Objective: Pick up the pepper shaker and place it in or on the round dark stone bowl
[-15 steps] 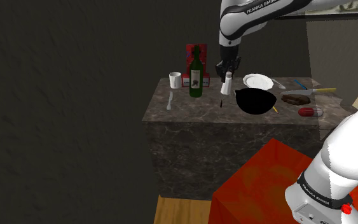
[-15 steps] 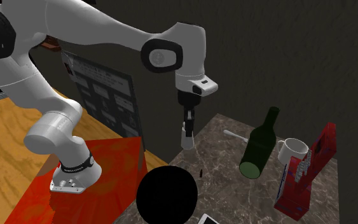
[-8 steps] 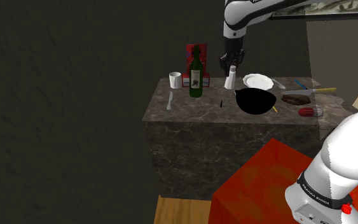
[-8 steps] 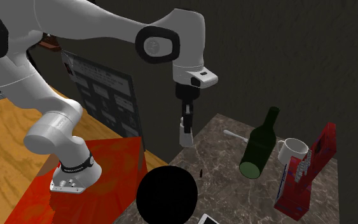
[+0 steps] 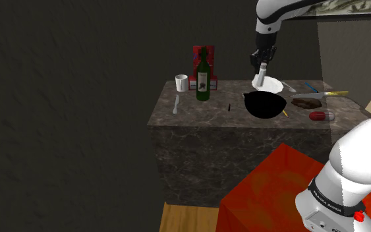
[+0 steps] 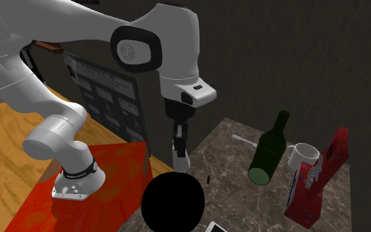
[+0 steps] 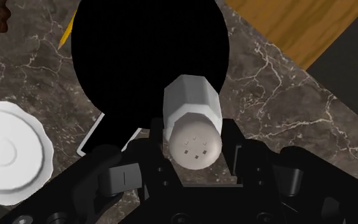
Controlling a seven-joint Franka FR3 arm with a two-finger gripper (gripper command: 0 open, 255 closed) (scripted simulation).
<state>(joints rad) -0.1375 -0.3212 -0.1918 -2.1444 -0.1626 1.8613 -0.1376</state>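
The pepper shaker (image 7: 192, 121) is a white faceted shaker with holes in its cap. My gripper (image 7: 193, 151) is shut on it, one black finger on each side. In the shoulder view the gripper (image 5: 263, 60) holds the shaker (image 5: 261, 76) in the air over the far side of the round black bowl (image 5: 264, 104). The wrist view shows the shaker over the edge of the bowl (image 7: 149, 57). In the second exterior view the shaker (image 6: 180, 157) hangs from the gripper (image 6: 179, 144) just above the bowl (image 6: 173, 204).
A white plate (image 5: 269, 84) lies just behind the bowl. A green wine bottle (image 5: 203, 76), a white mug (image 5: 182, 82) and a red box (image 5: 198, 55) stand toward the shoulder view's left. A knife (image 5: 317, 94) and a brown item (image 5: 304, 102) lie right of the bowl.
The arm has carried the shaker toward the shoulder view's right, from beside the wine bottle to over the bowl's far side. The grip stays shut on it.
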